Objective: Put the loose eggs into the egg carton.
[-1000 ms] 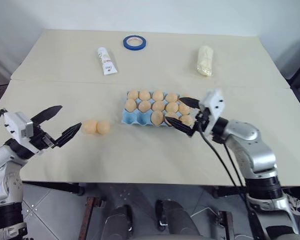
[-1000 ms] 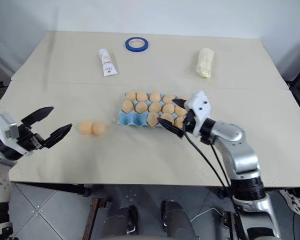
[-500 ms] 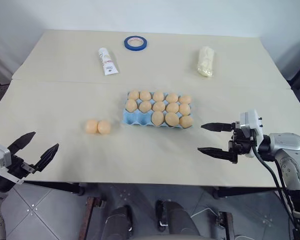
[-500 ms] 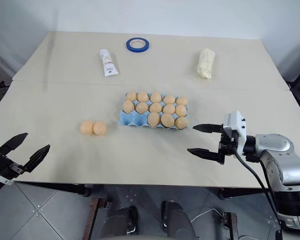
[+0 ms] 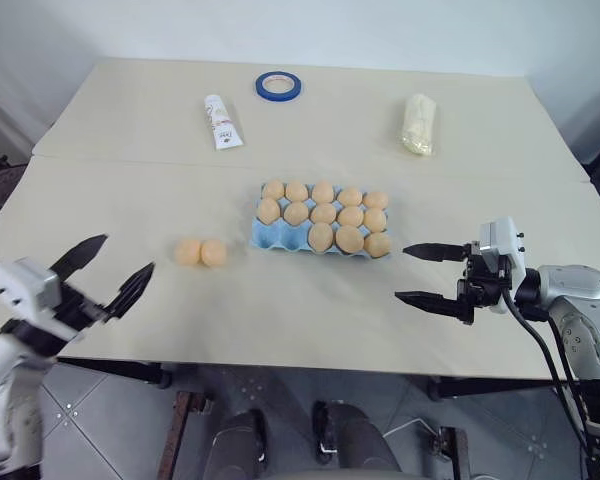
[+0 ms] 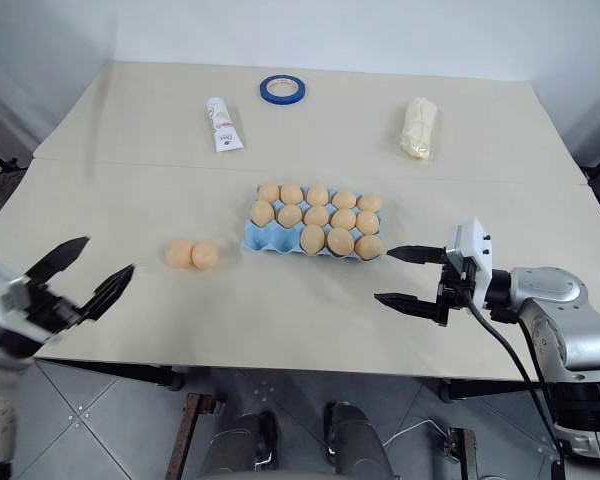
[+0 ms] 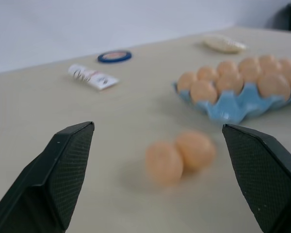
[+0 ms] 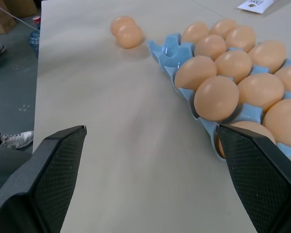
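Two loose eggs (image 5: 200,252) lie touching mid-table, just left of the egg carton (image 5: 263,235). The carton holds thirteen eggs; two near-row cups stay empty. Left gripper (image 5: 110,270) and right gripper (image 5: 421,275) both hang open, empty, over the table's near edge.

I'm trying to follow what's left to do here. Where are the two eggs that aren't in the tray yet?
The loose eggs lie touching, side by side on the table, just left of the egg carton in the head views, ahead of the open left gripper.
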Controlling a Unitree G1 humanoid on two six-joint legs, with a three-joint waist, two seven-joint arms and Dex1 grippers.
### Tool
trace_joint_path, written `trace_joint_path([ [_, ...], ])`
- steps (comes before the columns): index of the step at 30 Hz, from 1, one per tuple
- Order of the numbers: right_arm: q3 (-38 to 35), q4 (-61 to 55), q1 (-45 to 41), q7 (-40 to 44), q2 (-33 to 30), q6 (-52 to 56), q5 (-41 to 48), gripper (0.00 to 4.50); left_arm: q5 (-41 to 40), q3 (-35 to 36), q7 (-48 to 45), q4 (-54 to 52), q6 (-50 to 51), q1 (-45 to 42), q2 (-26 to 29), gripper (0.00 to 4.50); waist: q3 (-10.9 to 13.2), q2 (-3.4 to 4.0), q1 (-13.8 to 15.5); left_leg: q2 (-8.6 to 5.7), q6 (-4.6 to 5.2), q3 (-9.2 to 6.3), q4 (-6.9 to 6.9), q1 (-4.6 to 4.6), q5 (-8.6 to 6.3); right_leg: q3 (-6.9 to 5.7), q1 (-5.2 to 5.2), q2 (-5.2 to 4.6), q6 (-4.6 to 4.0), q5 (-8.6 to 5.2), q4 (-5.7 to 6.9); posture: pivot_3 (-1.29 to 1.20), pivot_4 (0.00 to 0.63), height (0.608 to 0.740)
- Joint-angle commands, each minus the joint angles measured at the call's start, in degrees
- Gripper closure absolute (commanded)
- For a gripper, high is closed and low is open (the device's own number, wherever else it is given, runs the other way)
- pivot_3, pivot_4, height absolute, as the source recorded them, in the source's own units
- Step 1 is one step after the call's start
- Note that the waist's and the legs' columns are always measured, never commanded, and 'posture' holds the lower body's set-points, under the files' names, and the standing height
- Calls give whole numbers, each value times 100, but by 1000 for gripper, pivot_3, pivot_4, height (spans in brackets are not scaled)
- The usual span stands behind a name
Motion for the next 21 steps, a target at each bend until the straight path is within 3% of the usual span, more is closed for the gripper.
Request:
trace_joint_path([
  [1, -153, -271, 29, -125, -40, 58, 91, 19, 279, -518, 607, -481, 276, -293, -238, 0, 0, 0, 0, 0, 1, 3, 0, 0, 0, 2, 0, 1, 2, 1, 0, 0, 150, 740],
  [10, -226, -468, 115, -288, -114, 240, 134, 19, 1004, -1492, 1933, -794, 1568, -820, -615, 0, 0, -1, 53, 1, 0, 4, 19, 1, 3, 5, 2, 10, 12, 6, 11, 0, 150, 740],
  [21, -222, -470, 96, -375, -180, 279, 84, 19, 1087, -1855, 2238, -886, 2036, -1129, -936, 0, 0, 0, 64, -1, 5, 4, 41, 1, 3, 10, 11, 9, 20, 11, 20, 0, 150, 740],
])
